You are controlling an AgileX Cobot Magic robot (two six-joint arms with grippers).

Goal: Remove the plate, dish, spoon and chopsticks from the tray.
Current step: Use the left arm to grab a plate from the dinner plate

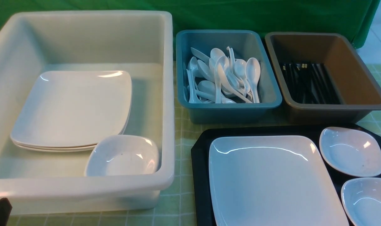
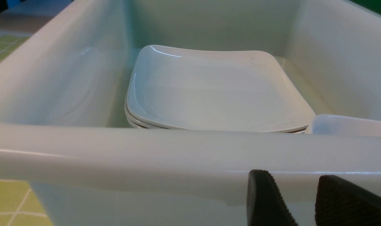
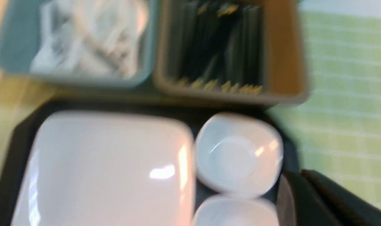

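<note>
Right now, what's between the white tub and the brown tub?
A teal bin full of white spoons stands between the white tub and the brown tub; the front view shows it.

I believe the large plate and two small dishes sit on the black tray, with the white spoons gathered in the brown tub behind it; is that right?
Not quite: the spoons lie in the blue tub; the brown tub holds black chopsticks, as the front view shows. The plate and two small dishes do sit on the tray.
</note>
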